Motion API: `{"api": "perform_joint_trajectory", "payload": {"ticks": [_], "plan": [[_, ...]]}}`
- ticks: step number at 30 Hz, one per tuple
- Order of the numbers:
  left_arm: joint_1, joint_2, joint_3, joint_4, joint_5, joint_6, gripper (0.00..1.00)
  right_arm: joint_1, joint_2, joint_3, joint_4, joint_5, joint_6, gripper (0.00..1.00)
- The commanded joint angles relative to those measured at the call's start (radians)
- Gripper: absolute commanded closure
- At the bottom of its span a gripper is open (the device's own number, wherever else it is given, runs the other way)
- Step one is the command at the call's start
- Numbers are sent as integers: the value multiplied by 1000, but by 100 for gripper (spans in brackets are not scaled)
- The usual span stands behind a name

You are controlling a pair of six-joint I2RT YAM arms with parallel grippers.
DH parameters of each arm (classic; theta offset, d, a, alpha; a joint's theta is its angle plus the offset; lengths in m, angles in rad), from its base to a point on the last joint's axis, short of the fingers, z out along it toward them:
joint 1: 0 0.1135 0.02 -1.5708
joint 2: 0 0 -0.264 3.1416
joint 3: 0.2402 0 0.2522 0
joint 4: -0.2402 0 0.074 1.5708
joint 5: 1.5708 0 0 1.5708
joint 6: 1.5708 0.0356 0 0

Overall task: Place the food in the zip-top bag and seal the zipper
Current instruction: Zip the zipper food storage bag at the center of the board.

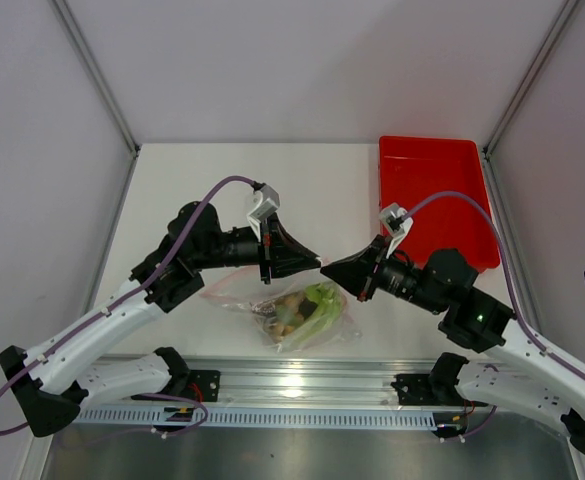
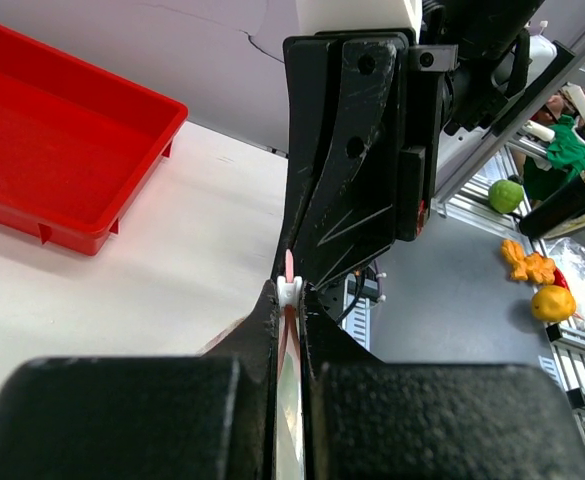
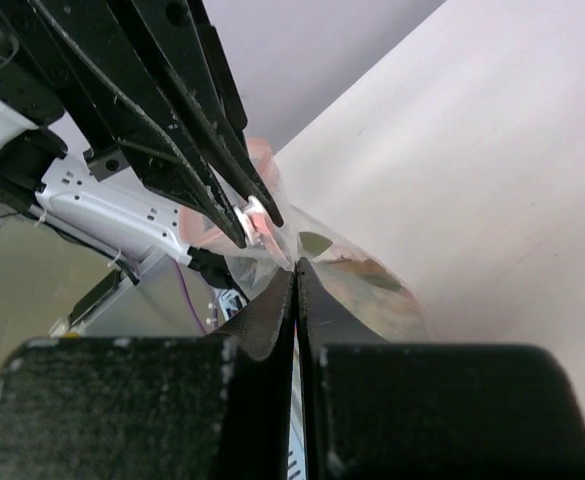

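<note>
The bag (image 1: 297, 315) is sitting at the near middle of the bench (image 1: 202, 190), between the two arms. Its top edge is being held up where the claws meet; how much of it is resting on the surface cannot be told. The food is lying inside it. The green stalk (image 1: 322, 300) is showing through the film on the right, and the yellow-green grapes (image 1: 292, 304) are sitting just left of it. A darker piece at the near left is too blurred to name.

In the left wrist view the zipper (image 2: 289, 268) is standing on edge as a thin pink strip, with its white slider (image 2: 289, 291) sitting right at the fingertips. The left claw (image 2: 290, 300) is pinching down on the zipper at that slider, its jaws closed to a narrow slit. The right claw (image 3: 295, 278) is facing it nose to nose, tips almost touching. Its jaws are likewise pressed nearly together and are gripping the clear film of the bag just beside the slider.

A red tray (image 1: 432, 195) is lying at the far right of the bench, well apart from the bag.
</note>
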Motion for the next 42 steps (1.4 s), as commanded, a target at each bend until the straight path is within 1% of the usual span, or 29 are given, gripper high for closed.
{"api": "perform_joint_trajectory", "payload": {"ticks": [1, 3, 5, 6, 7, 9, 11, 12, 14, 19, 22, 23, 24, 26, 28, 32, 34, 35, 39, 42], "plan": [[-6, -15, 20, -38, 3, 6, 99, -1, -40, 4, 111, 105, 33, 100], [-6, -18, 17, -46, 1, 10, 100, -1, -49, -2, 125, 108, 41, 100], [-6, -21, 20, -49, 3, 11, 99, -5, -37, 2, 122, 50, 33, 100], [-6, -21, 26, -49, 4, 11, 99, -12, -3, 18, 105, 15, 23, 100], [-6, -18, 29, -50, 12, 10, 99, -19, 22, 63, 37, -67, -9, 100], [-6, -15, 49, -59, 17, 10, 99, -21, 89, 119, -39, -125, -54, 99], [-6, -12, 60, -69, 23, 11, 99, -21, 109, 176, -115, -184, -114, 86], [-6, -10, 66, -72, 26, 11, 99, -24, 114, 186, -134, -198, -135, 75], [-6, -10, 71, -79, 35, 11, 99, -25, 112, 212, -180, -228, -192, 66], [-6, -12, 75, -85, 55, 6, 99, -84, 129, 271, -261, -339, -283, 57], [-7, -12, 63, -79, 67, 6, 99, -136, 144, 285, -289, -433, -323, 57], [-6, -12, 61, -81, 73, 6, 99, -147, 149, 283, -288, -464, -330, 60], [-6, -10, 63, -81, 75, 6, 99, -159, 152, 282, -281, -528, -346, 63], [-6, -10, 63, -84, 76, 6, 99, -183, 167, 282, -277, -576, -353, 67], [-6, -7, 63, -81, 86, 6, 99, -197, 177, 283, -277, -635, -361, 69], [-6, 0, 61, -78, 95, 3, 99, -208, 198, 280, -271, -685, -369, 71], [-6, 4, 61, -75, 98, 0, 99, -210, 209, 277, -255, -702, -363, 75], [-6, 8, 61, -72, 99, -1, 99, -211, 217, 277, -249, -721, -357, 78], [-6, 16, 60, -62, 102, -6, 99, -210, 249, 283, -217, -758, -346, 81], [-6, 22, 61, -64, 104, -6, 99, -210, 266, 289, -206, -788, -337, 88]]}}
